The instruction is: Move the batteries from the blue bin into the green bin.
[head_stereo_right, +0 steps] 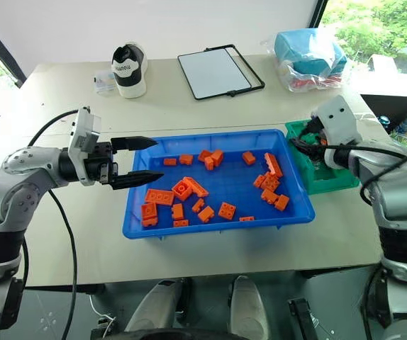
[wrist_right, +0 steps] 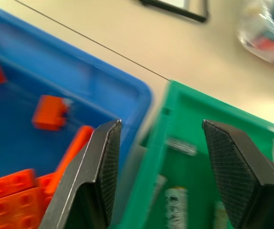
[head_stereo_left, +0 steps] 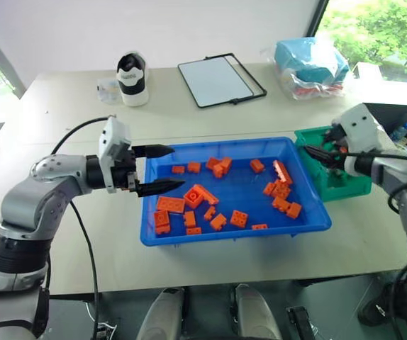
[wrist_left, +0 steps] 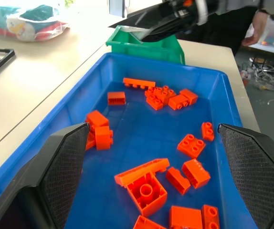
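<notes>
The blue bin (head_stereo_left: 235, 230) sits in the middle of the table and holds several orange bricks (head_stereo_left: 191, 195). My left gripper (head_stereo_left: 177, 168) hovers open over the bin's left end, pointing across it, with nothing between its fingers. The green bin (head_stereo_left: 345, 185) stands against the blue bin's right end. My right gripper (wrist_right: 161, 125) hangs open over the green bin's back-left corner, empty. In the right wrist view, batteries (wrist_right: 176, 202) lie on the green bin's floor below the fingers.
At the back of the table are a black-and-white cap (head_stereo_left: 132, 78), a framed white board (head_stereo_left: 221, 79) and a plastic bag of blue items (head_stereo_left: 311, 65). A person's hand (wrist_left: 254, 33) shows beyond the table's right side.
</notes>
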Controlling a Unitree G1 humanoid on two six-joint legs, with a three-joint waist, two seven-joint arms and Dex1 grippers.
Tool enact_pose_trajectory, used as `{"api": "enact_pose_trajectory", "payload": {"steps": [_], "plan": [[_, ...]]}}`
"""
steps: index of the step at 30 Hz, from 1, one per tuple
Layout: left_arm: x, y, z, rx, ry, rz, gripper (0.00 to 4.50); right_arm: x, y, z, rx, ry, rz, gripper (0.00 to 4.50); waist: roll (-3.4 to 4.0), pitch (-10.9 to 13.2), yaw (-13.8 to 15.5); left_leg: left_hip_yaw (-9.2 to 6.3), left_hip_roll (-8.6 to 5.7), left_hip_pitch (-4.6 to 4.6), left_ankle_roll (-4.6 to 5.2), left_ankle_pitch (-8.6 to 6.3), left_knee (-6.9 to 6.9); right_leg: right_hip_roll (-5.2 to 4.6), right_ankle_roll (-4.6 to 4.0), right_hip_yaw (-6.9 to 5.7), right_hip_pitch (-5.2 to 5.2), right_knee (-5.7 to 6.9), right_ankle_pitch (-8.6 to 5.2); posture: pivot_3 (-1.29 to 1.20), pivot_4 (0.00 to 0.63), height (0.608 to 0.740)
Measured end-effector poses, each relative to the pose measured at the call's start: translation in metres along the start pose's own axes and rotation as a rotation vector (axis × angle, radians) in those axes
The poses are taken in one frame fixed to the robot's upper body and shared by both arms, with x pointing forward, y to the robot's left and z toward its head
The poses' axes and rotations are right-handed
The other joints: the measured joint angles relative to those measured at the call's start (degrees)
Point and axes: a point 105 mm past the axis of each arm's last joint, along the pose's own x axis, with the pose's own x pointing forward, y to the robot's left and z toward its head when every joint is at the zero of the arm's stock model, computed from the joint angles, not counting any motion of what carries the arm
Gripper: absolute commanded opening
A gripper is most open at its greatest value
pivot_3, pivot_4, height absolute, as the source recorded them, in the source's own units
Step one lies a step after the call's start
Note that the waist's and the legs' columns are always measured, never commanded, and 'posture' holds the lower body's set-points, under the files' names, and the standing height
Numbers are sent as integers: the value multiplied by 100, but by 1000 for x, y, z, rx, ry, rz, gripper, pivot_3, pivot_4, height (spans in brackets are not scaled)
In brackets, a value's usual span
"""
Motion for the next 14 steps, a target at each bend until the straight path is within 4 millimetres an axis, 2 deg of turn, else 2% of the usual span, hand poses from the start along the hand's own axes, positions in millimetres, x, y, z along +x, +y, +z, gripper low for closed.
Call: {"api": "enact_pose_trajectory", "payload": {"steps": [4,10,14], "plan": [[-4,2,1,0,5,7,4500,-27,-3,4,13,-22,15,2892,0,0,-18,5,0,1,0,0,8,-5,0,2,3,-4,0,0,150,731],[-15,3,2,-3,33,23,4500,-63,7,4,45,-29,108,2892,2,0,-10,3,3,2,1,0,5,-3,0,1,4,-4,-1,0,150,731],[-31,3,1,-18,68,42,4500,-85,16,-18,68,25,176,2892,0,-1,1,6,2,3,4,-3,7,-6,1,1,8,-6,-1,0,150,731]]}}
